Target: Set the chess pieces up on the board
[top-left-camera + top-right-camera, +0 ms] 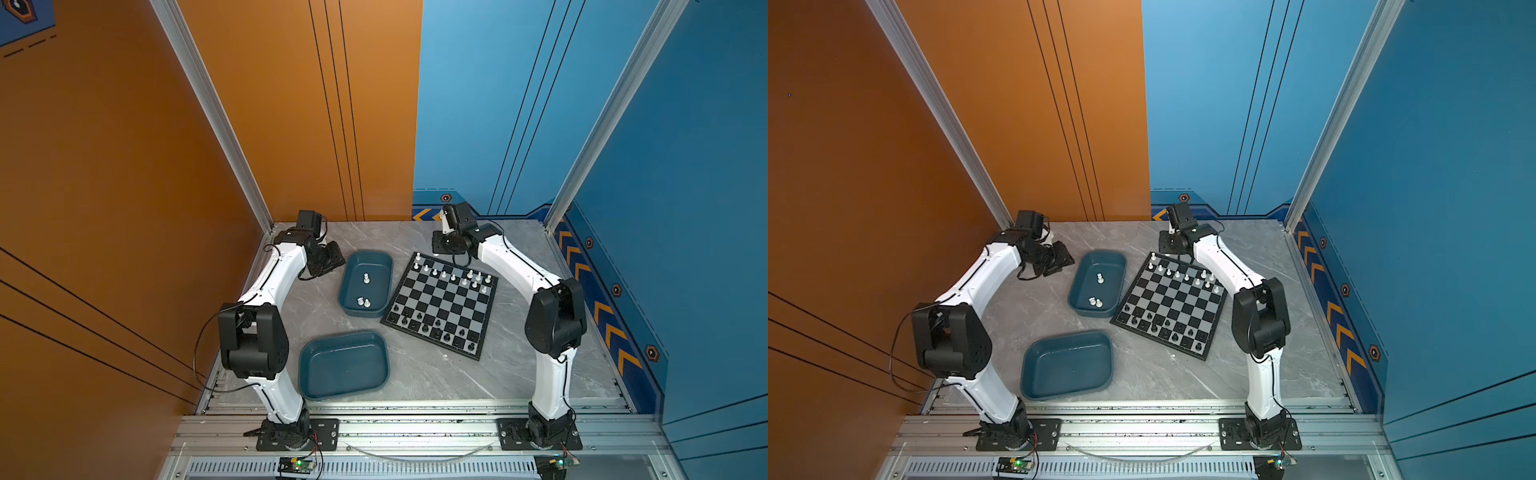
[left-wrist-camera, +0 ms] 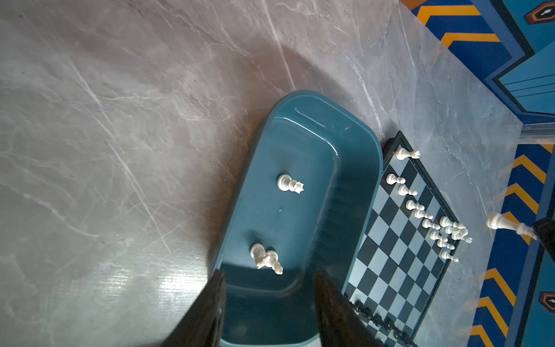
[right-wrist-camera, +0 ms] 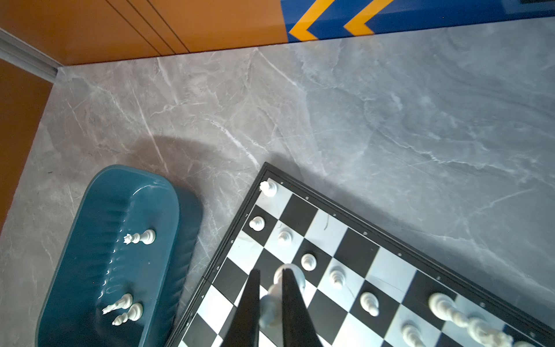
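Note:
The board [image 1: 440, 303] lies turned at an angle right of centre, and both top views show it [image 1: 1173, 305]. White chess pieces [image 1: 453, 276] stand on its far rows and black ones [image 1: 436, 332] on its near rows. My right gripper [image 3: 271, 272] hangs above the board's far left part, shut on a white piece [image 3: 270, 306] that is clear of the squares. Over the table's back left, my left gripper [image 2: 268, 273] is open and holds nothing. It faces the far teal tray [image 2: 354, 135]. Three white pieces lie in that tray: a queen [image 2: 289, 183] and a touching pair [image 2: 265, 258].
A second teal tray [image 1: 345, 365] sits near the front edge with nothing in it. The far tray [image 1: 347, 291] almost touches the board's left side. The orange wall stands behind the left arm and the blue wall behind the right arm.

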Tool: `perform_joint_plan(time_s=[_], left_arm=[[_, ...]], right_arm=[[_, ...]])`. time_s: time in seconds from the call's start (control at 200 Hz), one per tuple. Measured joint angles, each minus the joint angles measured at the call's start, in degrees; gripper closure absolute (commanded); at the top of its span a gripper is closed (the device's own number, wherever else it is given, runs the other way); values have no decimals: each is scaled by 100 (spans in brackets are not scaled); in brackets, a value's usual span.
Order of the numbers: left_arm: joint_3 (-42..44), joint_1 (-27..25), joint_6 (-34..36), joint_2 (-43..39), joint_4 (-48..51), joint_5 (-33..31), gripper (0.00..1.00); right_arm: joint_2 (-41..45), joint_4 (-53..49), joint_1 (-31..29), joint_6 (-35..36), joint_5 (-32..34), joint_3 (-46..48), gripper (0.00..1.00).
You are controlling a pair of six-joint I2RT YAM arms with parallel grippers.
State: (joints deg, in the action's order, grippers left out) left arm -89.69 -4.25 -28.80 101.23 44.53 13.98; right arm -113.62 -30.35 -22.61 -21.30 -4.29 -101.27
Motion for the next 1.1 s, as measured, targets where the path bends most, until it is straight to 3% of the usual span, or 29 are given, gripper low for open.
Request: perform_joint_plan(time_s=[0.491, 1.101], left_arm=[[-970, -638, -232, 546, 175, -186, 50], [-1615, -863, -280, 833, 575, -437, 50]], right_arm=[[205, 761, 706, -22, -31, 1316, 95], [-105, 1294, 881, -85, -271, 1628, 95]])
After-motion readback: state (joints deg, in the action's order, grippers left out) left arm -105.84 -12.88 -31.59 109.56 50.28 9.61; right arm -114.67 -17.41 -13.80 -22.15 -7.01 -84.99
